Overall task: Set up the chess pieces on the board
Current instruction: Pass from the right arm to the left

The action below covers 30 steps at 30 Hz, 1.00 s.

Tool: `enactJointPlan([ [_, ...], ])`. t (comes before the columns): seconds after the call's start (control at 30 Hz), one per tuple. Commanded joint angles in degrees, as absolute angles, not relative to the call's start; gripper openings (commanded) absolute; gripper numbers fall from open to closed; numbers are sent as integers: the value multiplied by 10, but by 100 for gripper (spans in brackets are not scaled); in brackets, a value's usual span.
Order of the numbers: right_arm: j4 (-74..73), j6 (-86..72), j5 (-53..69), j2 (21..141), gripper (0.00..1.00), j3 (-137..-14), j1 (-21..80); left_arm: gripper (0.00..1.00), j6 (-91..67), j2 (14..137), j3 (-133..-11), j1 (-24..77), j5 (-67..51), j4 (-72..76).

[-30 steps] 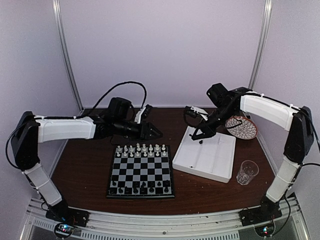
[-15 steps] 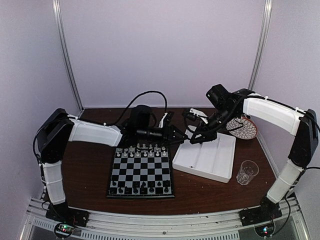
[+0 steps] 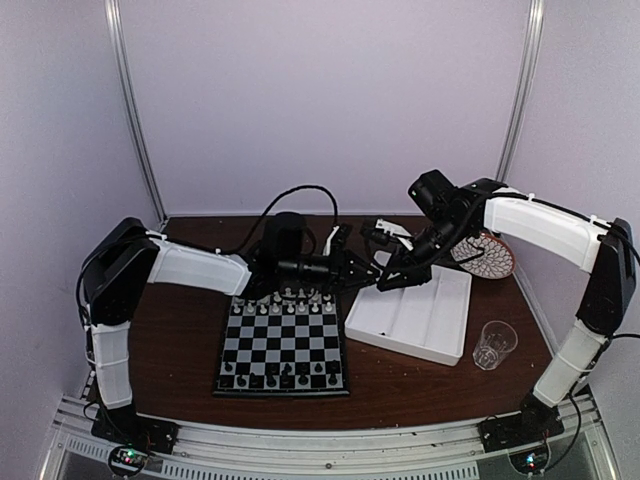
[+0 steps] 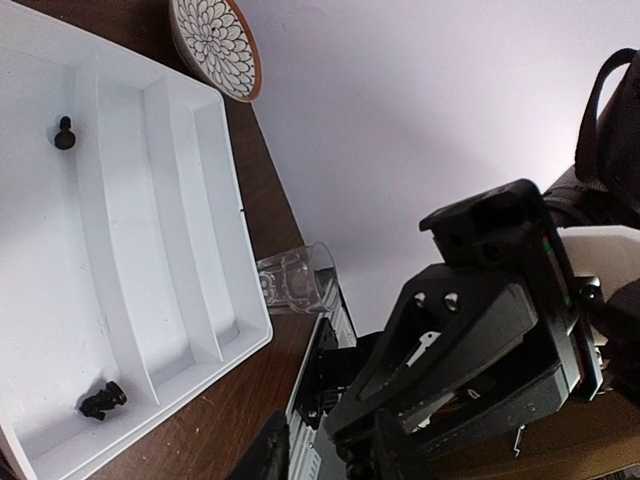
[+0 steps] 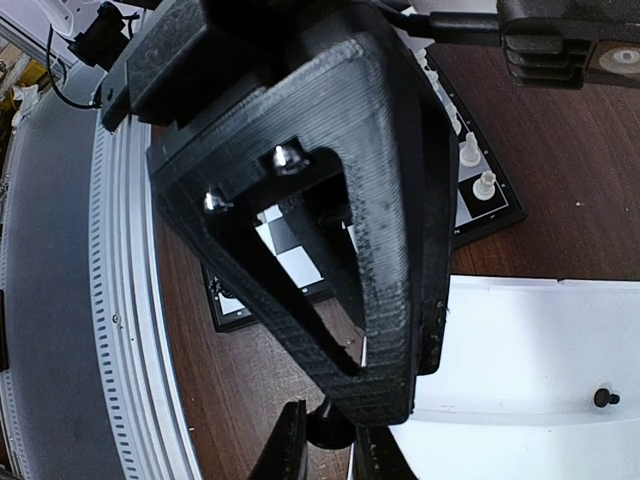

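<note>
- Both arms are met above the gap between the far corner of the board [image 3: 282, 350] and the white tray [image 3: 425, 325]. A hand-over is judged to be in hand.
- Right end effector [image 5: 330, 452]: closed narrowly on a small black chessman [image 5: 326, 425], seen pinched between its fingers in the right wrist view.
- Left end effector [image 3: 362, 276]: held nose to nose with the right one. Its jaws are partly open and are being closed.
- Board: white chessmen [image 3: 285, 297] are ranked along the two far rows and black chessmen [image 3: 280, 374] along the near side. The count is too small to be read.
- In the tray, two toppled black pieces [image 4: 103, 398] are noted.

Risks judged from here:
- The chessman could be dropped if the right grip is released before the left is seated. So small a piece offers little to be shared by two pairs of fingers.
- A dropped piece would likely be lost on the surface [image 3: 180, 340] between board and tray, or thrown among the white ranks just beside.
- The end effectors could be knocked together, which would twist the piece askew.
- The white chessmen could be swept over by the left forearm and cable, which are carried low across the far edge of the board.
</note>
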<state>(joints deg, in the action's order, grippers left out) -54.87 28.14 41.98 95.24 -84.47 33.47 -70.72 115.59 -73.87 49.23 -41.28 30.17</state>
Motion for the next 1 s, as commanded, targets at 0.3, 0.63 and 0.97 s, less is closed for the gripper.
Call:
enactJointPlan([
  [0.3,-548,281,400,967,11,-863,339,24,-744,1164,-744,496,-436,369],
  [0.63,-537,268,386,968,10,-865,338,24,-765,1166,-736,496,-434,384],
  [0.97,-532,263,385,962,10,-860,338,27,-766,1168,-732,495,-424,376],
])
